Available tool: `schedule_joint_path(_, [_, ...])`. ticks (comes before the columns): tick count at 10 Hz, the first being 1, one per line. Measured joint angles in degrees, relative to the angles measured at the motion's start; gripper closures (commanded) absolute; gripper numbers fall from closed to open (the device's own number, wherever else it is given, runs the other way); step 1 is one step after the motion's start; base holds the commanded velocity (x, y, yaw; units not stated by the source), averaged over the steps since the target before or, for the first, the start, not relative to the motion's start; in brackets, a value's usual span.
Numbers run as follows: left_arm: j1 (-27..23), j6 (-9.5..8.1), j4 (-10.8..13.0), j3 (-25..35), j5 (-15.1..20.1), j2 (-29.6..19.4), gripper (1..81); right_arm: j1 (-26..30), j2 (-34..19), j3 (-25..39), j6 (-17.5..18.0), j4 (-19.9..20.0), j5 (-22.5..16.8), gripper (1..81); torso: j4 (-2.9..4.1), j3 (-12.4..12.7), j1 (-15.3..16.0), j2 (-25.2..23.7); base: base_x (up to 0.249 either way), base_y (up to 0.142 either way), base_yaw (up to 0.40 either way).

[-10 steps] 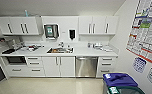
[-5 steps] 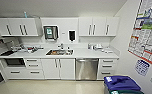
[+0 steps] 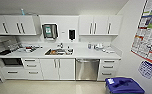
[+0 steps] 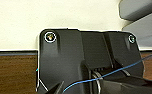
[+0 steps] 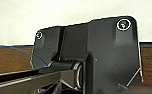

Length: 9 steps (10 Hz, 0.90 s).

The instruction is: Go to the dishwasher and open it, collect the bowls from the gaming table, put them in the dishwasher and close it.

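Against the picture of half a second ago the whole kitchenette sits almost where it did; the camera has barely shifted and nothing on the surface has moved.

In the head view the white wall cabinets (image 3: 57,25) run across the top, with the white surface (image 3: 82,53) beneath them. The dishwasher (image 3: 87,69), steel-fronted with its bar handle across the top and its door shut, stands under that surface at about 5 o'clock from the sink (image 3: 58,51), between white cabinet doors (image 3: 57,69) and a stack of drawers (image 3: 108,69). A blue bin (image 3: 124,86) is cut off by the lower edge at 4 o'clock from the dishwasher.

The small things on the surface are too blurred to name.

In both wrist views the robot's own dark plate covers the jaws, so I cannot tell how far open either pair is or how the dishwasher lies relative to them; behind the plates are the pale floor and a brown wooden surface.
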Motion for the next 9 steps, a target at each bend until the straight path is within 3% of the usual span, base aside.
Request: schedule_joint_path(9, [0.1, 0.00, 0.0, 0.1, 0.0, 0.2, 1.0, -0.2, -0.1, -0.1, 0.0, 0.0, -0.1, 1.0, 0.00, 0.0, -0.1, 0.0, 0.134, 0.000, 0.000])
